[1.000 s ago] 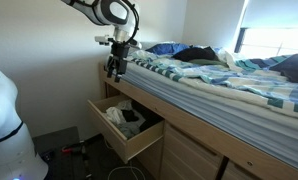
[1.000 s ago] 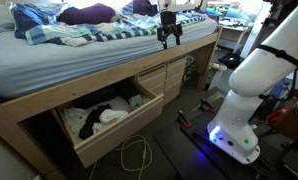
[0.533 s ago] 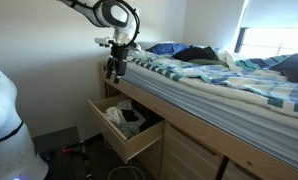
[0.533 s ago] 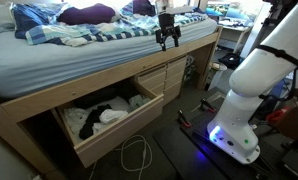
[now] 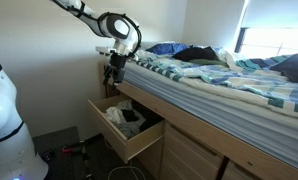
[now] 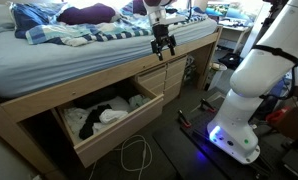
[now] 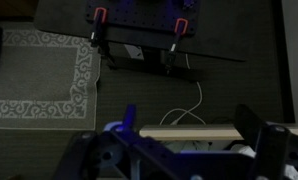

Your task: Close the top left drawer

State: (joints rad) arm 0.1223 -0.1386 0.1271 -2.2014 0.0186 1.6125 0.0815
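Top left drawer (image 5: 139, 143) (image 6: 109, 140) is seen pulled well out of the bed frame (image 5: 194, 150) (image 6: 49, 95) in both exterior views, under the mattress edge. Front panel is plain, no handle. Dark and white clothes (image 5: 124, 118) (image 6: 99, 115) are piled inside, below the rim. Closed drawer fronts (image 6: 157, 85) sit just beside it in the same frame.

Gripper (image 5: 112, 82) (image 6: 163, 47) is hung off the side of the bed at mattress-edge height, pointed down, above drawer level and apart from the drawer. Jaws are spread wide and nothing is held. No contact with the drawer or frame is visible.

Wrist view: gripper (image 7: 189, 140) comes in from the bottom, with the floor below it, a patterned rug (image 7: 39, 75) and a white cable (image 7: 189, 108). The drawer's rim is seen there.

Striped bedding (image 5: 219, 85) (image 6: 79, 35) is spread on top of the bed.
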